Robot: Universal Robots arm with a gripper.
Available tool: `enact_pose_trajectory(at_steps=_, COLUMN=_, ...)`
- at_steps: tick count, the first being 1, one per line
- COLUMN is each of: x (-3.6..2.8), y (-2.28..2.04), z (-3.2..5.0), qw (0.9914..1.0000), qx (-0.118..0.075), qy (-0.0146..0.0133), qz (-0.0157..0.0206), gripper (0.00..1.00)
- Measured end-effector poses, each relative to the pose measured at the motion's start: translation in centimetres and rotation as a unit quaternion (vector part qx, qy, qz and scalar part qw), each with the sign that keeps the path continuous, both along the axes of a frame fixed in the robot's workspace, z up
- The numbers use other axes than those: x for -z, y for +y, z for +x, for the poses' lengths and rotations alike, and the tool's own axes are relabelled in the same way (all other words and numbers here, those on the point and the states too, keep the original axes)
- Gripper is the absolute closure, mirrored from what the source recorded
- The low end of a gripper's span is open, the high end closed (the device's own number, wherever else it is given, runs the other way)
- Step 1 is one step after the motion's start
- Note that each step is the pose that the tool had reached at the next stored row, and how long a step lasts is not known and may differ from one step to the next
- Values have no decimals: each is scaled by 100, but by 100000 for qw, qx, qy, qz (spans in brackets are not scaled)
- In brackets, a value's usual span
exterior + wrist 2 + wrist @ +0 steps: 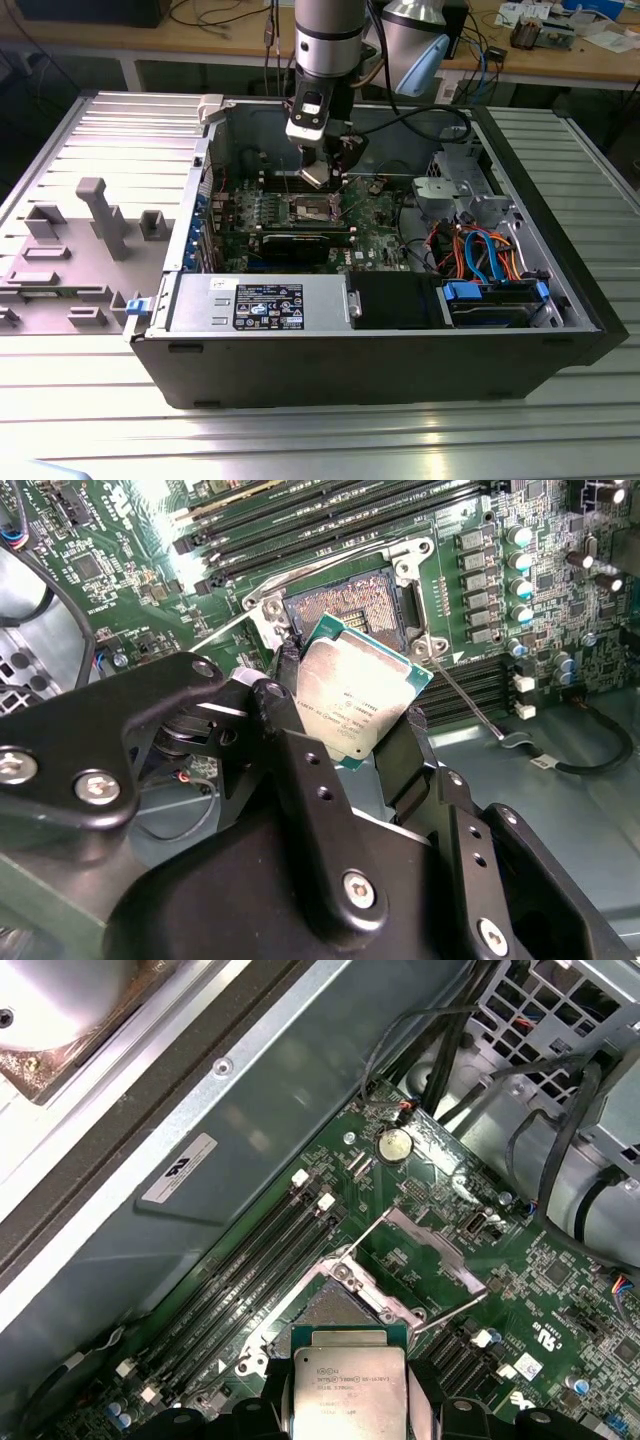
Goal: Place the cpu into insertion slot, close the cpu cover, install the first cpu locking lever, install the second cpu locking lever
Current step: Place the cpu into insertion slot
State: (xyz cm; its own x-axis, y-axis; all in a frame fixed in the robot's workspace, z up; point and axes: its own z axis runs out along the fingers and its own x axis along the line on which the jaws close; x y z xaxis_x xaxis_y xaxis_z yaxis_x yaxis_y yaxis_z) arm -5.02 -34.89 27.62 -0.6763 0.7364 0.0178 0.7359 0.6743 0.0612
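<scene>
Clamping the cpu [355, 705] by opposite edges, the gripper [350, 702] hovers above the bare insertion slot [345, 595] (cpu cover [425, 1250] swung open).

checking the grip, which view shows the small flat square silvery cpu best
Second wrist view: the small flat square silvery-topped cpu shows nearly whole, clamped in the black gripper above the square insertion slot. The first wrist view cuts off its metal top at the edge; the exterior view shows a small silvery patch.
</scene>
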Motion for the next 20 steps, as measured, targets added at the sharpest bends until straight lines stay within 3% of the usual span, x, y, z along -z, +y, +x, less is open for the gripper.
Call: enact_pose_trajectory(at_steps=20, x=10, y=0, z=0, qw=99996, qx=895, qy=0, qz=0, gripper=45)
